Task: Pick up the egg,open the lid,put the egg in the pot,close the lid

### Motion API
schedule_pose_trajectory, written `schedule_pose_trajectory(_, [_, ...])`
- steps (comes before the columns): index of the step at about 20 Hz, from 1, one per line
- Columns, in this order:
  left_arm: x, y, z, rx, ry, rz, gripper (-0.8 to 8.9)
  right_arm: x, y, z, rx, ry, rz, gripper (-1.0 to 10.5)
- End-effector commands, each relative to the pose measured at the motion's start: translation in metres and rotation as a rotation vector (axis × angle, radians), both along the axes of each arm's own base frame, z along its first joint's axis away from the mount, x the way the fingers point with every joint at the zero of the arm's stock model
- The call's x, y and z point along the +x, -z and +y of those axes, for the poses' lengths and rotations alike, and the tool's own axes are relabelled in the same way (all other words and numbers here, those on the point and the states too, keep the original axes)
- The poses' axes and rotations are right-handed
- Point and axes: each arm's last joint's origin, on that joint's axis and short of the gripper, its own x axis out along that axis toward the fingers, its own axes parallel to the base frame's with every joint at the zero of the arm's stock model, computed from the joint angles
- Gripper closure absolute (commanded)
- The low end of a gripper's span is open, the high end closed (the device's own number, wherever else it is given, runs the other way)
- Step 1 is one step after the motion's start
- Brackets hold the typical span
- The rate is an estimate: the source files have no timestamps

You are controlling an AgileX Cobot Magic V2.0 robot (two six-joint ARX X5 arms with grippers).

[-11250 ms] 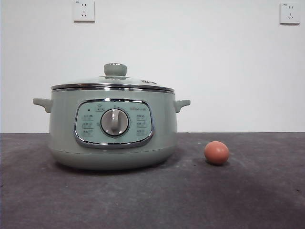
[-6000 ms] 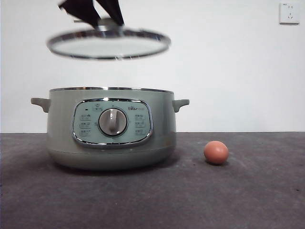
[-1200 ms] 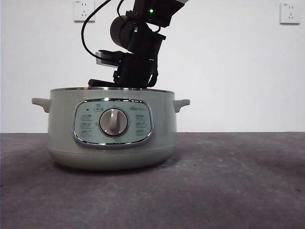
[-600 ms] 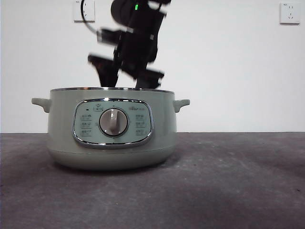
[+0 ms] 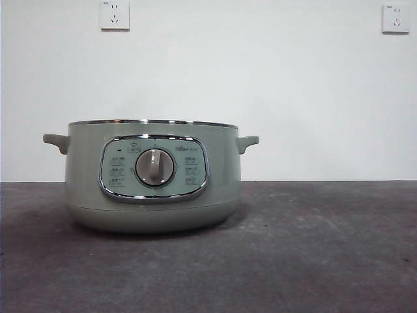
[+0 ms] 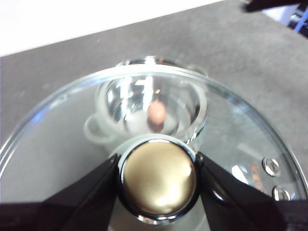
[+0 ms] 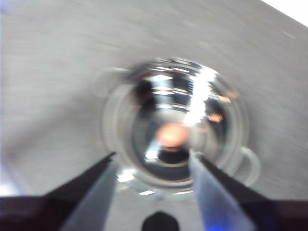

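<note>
The egg [image 7: 173,134] is lying on the shiny floor of the open pot [image 5: 153,176], so the dropping-in step looks done and closing the lid is the step in hand. The left gripper [image 6: 158,177] is holding the lid [image 6: 62,144] by its knob [image 6: 158,180], jaws clamped on either side of it, high above the pot — through the glass the egg is showing as a small reddish spot inside the bowl below.

The right gripper [image 7: 153,166] is hanging over the pot too, its jaws spread apart and gripping nothing (the picture is blurred, so it may be moving).

The next move, as I judge it, is calling for the lid to be lowered level and centred until its steel rim is seating on the pot's rim all the way round — a tilted approach could be catching one edge.

Only the grey table [image 5: 326,248] and two wall sockets [image 5: 115,14] are showing around the pot; neither arm is appearing in the front view. The right gripper, sharing the space above the opening, is the one thing likely standing in the way.
</note>
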Motion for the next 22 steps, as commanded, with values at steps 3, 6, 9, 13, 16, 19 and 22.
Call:
schedule_pose_trajectory(3, [0.034,-0.008,-0.009,-0.017,0.061,-0.056,8.21,-0.043,-0.007,-0.035,-0.002,-0.038,0.018,7.3])
schedule_pose_trajectory(6, [0.067,-0.005,-0.019,-0.011,0.092,-0.049,8.21,-0.077,0.008,-0.065,0.001,-0.022,0.019,7.3])
schedule_pose_trajectory(9, [0.101,0.002,-0.034,-0.012,0.14,-0.028,8.21,-0.113,0.031,-0.096,0.064,0.035,0.008,7.3])
schedule_pose_trajectory(13, [0.148,0.019,-0.06,-0.005,0.193,-0.001,8.21,-0.154,0.065,-0.135,0.079,0.172,0.018,7.3])
schedule_pose_trajectory(16, [0.18,0.036,-0.083,0.025,0.192,-0.006,8.21,-0.178,0.079,-0.156,0.13,0.246,0.026,7.3])
schedule_pose_trajectory(19, [0.207,0.055,-0.096,0.051,0.202,0.01,8.21,-0.196,0.087,-0.175,0.128,0.327,0.021,7.3])
schedule_pose_trajectory(22, [0.226,0.071,-0.108,0.053,0.214,0.016,8.21,-0.206,0.09,-0.186,0.108,0.382,0.019,7.3])
